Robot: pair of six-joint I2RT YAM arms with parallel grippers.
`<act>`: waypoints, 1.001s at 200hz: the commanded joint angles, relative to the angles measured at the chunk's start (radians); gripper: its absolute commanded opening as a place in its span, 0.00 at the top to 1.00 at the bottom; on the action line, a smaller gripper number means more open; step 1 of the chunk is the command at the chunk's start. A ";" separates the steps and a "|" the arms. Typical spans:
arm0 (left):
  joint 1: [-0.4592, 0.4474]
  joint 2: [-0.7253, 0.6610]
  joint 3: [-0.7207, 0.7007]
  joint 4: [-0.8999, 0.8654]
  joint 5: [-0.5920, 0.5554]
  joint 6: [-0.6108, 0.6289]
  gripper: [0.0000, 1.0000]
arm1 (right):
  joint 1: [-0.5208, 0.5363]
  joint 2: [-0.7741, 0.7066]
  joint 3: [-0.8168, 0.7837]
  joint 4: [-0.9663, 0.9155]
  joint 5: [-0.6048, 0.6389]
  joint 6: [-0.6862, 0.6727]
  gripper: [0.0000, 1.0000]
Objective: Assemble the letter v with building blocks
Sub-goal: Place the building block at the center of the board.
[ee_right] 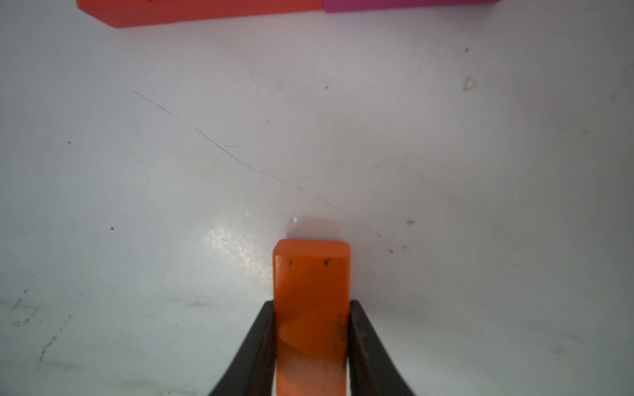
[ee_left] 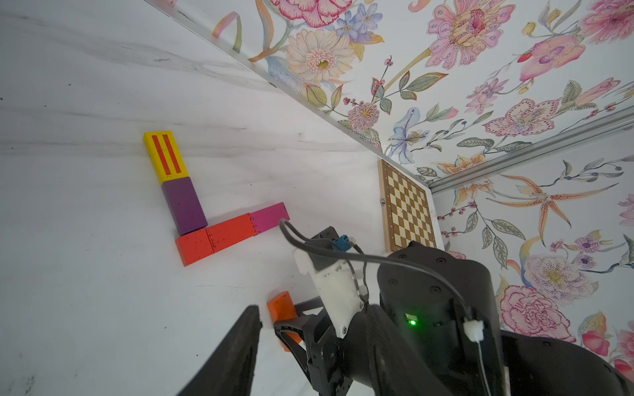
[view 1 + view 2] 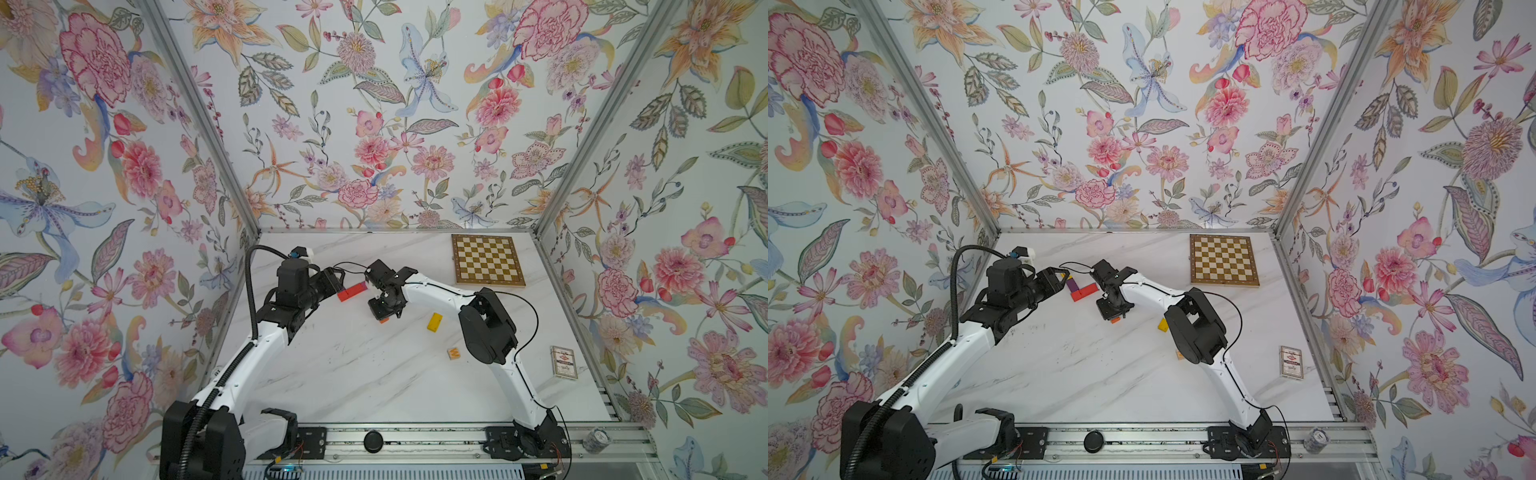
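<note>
The right arm [image 3: 432, 293] rises from its base at the near right edge of the table [image 3: 353, 374] and bends at a high elbow. Its forearm stretches left toward the middle of the table. There the wrist turns down, so the right gripper [image 1: 312, 303] points at the tabletop. Its two black fingers [image 1: 260, 329] are clamped on the long sides of an orange block [image 1: 312, 274], which sticks out past the fingertips. The block's free end is at the tabletop; whether it touches I cannot tell.

The left arm [image 3: 266, 336] climbs from the near left corner, folds at the elbow and reaches right and far, with the wrist roughly level. The left gripper [image 3: 340, 280] hangs close by the left side of the letter v [image 3: 1083, 294], its jaws partly apart and holding nothing.

The letter lies left of centre in the far half of the table. One row is a yellow striped block [image 2: 165, 156] and a purple block [image 2: 184, 205], end to end. The other is a red corner block [image 2: 194, 247], a second red block [image 2: 231, 230] and a magenta block [image 2: 270, 216]. The purple block's end sits against the corner block's side, at about a right angle. The orange block is held on the near side of the red row, apart from it.

Nearer and to the right lie a plain yellow block [image 3: 434, 322] and a W cube [image 3: 454, 353], apart from each other. A chessboard [image 3: 488, 259] lies at the far right, and a playing-card box [image 3: 564, 362] lies by the right edge.
</note>
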 commanded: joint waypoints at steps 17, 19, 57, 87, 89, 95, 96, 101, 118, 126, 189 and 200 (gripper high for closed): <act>-0.009 -0.020 -0.013 -0.008 -0.020 0.000 0.46 | 0.009 0.034 0.022 -0.025 0.004 0.006 0.63; -0.007 -0.020 -0.012 -0.009 -0.020 0.000 0.46 | 0.009 0.034 0.022 -0.025 0.003 0.007 0.63; -0.007 -0.020 -0.008 -0.009 -0.020 0.001 0.46 | 0.010 0.034 0.021 -0.025 0.001 0.006 0.57; -0.008 -0.019 -0.007 -0.005 -0.018 0.002 0.46 | 0.009 0.015 0.031 -0.028 -0.004 0.010 0.48; -0.008 -0.019 -0.008 -0.005 -0.018 0.003 0.46 | 0.009 0.012 0.031 -0.028 -0.003 0.010 0.47; -0.007 -0.018 -0.011 0.001 -0.018 0.004 0.46 | 0.010 0.006 0.033 -0.029 -0.003 0.010 0.44; -0.007 -0.017 -0.011 0.002 -0.018 0.004 0.46 | 0.009 0.005 0.034 -0.028 -0.003 0.010 0.44; -0.008 -0.015 -0.012 0.004 -0.018 0.007 0.45 | 0.009 0.002 0.038 -0.028 -0.001 0.011 0.43; -0.007 0.001 -0.008 -0.001 -0.014 0.014 0.45 | 0.007 -0.004 0.060 -0.028 -0.003 0.018 0.40; -0.007 0.008 -0.006 -0.002 -0.008 0.017 0.45 | 0.007 -0.007 0.072 -0.028 -0.006 0.020 0.39; -0.006 -0.005 -0.036 -0.005 0.003 0.036 0.45 | 0.007 -0.097 0.090 -0.028 -0.002 0.049 0.34; -0.006 0.003 -0.043 0.000 0.018 0.044 0.45 | 0.004 -0.122 0.078 -0.027 0.000 0.052 0.34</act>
